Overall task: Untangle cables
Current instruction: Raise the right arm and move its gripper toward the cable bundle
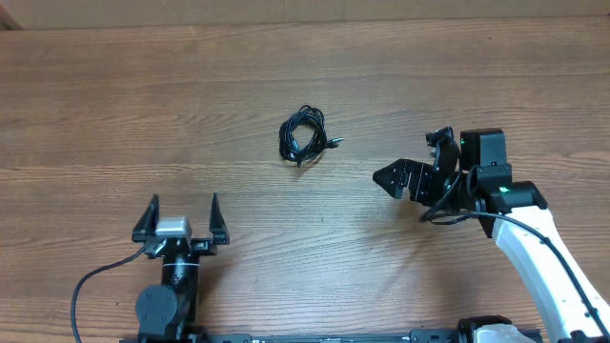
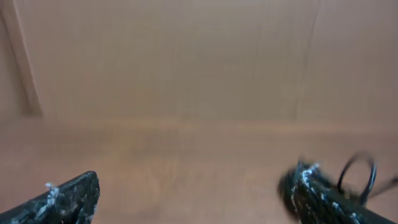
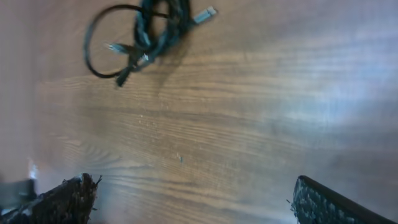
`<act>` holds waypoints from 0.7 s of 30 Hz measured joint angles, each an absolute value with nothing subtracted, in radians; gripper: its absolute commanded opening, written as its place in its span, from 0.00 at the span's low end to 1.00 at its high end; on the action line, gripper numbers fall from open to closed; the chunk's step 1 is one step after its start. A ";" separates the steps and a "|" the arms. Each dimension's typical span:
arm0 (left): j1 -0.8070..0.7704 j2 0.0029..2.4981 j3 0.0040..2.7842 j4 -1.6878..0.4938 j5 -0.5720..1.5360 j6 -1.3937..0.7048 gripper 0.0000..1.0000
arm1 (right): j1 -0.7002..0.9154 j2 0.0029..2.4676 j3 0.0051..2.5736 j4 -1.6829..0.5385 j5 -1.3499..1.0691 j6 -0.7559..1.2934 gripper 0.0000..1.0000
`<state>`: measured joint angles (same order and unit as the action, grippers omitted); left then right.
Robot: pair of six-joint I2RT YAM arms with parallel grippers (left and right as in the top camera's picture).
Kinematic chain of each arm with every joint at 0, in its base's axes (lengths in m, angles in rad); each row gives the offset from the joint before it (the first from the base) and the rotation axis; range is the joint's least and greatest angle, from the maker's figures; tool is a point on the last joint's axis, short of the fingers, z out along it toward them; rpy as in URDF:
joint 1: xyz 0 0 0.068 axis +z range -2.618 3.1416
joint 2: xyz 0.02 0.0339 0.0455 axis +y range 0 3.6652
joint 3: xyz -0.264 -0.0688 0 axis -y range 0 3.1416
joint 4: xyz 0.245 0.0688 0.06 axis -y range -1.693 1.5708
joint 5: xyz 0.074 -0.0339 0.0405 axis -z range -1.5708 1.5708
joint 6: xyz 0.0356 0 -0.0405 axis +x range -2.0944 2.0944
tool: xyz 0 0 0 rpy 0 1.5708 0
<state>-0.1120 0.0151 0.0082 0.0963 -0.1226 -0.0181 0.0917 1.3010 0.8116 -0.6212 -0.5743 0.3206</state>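
Jaws on the left gripper (image 1: 184, 202) stand wide apart with nothing between them; this gripper sits nearest the robot's edge of the wooden table (image 1: 286, 76), well short of the cables (image 1: 303, 138) and off to their left. Somewhat farther out, the right gripper (image 1: 415, 157) hovers to the right of the cables, also spread fully and holding nothing, clearly apart from them. Beyond both grippers the cables lie on the bare wood as one small, loosely coiled black bundle. In the right wrist view the cables (image 3: 149, 34) show one loop sticking out and a light-tipped plug (image 3: 205, 14) poking from the tangle.
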 measured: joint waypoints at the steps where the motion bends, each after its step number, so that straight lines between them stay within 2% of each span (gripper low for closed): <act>1: -0.112 0.015 0.008 0.134 -0.117 -0.019 1.00 | 0.092 1.306 0.812 -0.627 -0.575 0.344 1.00; 4: -0.112 0.015 0.010 0.214 -0.096 -0.029 1.00 | 0.092 1.312 0.812 -0.630 -0.577 0.399 1.00; 11: -0.112 0.028 0.099 0.131 -0.074 -0.062 1.00 | 0.091 1.312 0.812 -0.630 -0.578 0.450 1.00; 21: -0.112 0.316 0.550 -0.106 0.007 -0.064 1.00 | 0.091 1.312 0.812 -0.630 -0.564 0.465 1.00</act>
<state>-0.1116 0.3164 0.5503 -0.1062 0.0067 -0.0635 0.0914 1.3121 0.8116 -0.6300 -0.5640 0.4652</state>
